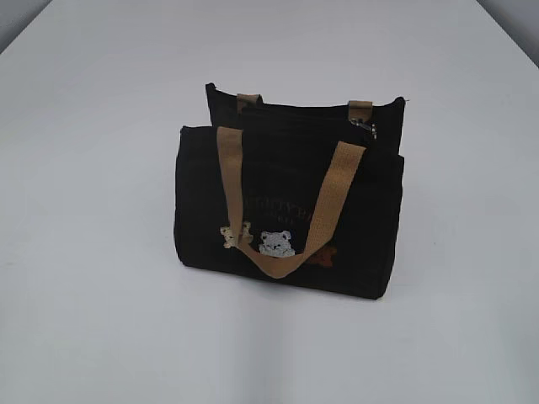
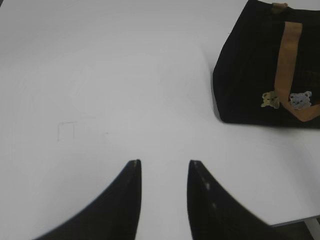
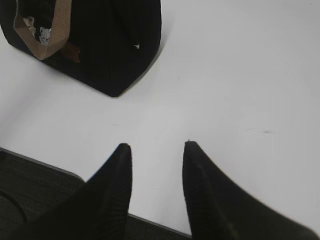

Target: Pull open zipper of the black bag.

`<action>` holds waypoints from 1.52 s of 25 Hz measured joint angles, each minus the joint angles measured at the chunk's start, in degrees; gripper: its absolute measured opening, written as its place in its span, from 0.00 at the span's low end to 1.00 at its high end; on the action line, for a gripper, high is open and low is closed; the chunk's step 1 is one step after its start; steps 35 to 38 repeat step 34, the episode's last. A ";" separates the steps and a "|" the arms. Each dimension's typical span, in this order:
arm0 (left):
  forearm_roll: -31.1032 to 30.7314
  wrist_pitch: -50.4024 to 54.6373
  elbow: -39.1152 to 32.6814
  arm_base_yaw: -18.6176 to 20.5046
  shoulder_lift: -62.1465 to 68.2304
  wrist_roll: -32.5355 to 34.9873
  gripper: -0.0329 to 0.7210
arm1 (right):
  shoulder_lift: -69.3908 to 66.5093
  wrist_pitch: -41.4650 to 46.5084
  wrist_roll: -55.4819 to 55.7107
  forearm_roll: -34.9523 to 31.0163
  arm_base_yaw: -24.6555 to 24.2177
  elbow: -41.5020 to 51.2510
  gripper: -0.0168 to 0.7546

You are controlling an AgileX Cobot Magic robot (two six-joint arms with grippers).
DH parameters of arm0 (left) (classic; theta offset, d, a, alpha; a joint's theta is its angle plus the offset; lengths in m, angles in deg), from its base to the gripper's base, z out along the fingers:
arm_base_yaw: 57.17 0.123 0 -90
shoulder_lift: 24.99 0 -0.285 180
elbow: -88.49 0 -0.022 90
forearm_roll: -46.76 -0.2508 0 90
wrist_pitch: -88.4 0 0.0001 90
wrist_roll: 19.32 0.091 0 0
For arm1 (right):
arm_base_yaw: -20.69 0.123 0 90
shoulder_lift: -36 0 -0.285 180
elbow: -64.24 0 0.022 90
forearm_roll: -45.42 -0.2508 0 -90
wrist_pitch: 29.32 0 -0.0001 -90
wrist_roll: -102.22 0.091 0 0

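From the exterior camera we see the black bag [image 1: 286,202] standing upright on the white counter [image 1: 84,252], its front handle strap [image 1: 282,202] hanging down over the little bear patches [image 1: 276,243]; the zipper [image 1: 370,128] shows as a small metal glint at the top right of the bag, and neither hand of ours appears in this view. In the left wrist view, our left hand [image 2: 165,167] hangs over bare counter with its two dark fingers [image 2: 125,200] partly apart and nothing between them; the bag sits well ahead of it and off to its right, apart from the fingers. In the right wrist view, our right hand [image 3: 155,150] is likewise partly spread and holds nothing, poised near the counter's front edge; the bag lies ahead of it and to its left, well clear of the fingertips. We cannot make out the zipper from either wrist camera.
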 joint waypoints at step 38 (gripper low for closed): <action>0.00 -0.02 0.00 13.39 -0.05 0.00 0.36 | 0.00 0.00 0.32 -0.36 -4.55 0.07 0.35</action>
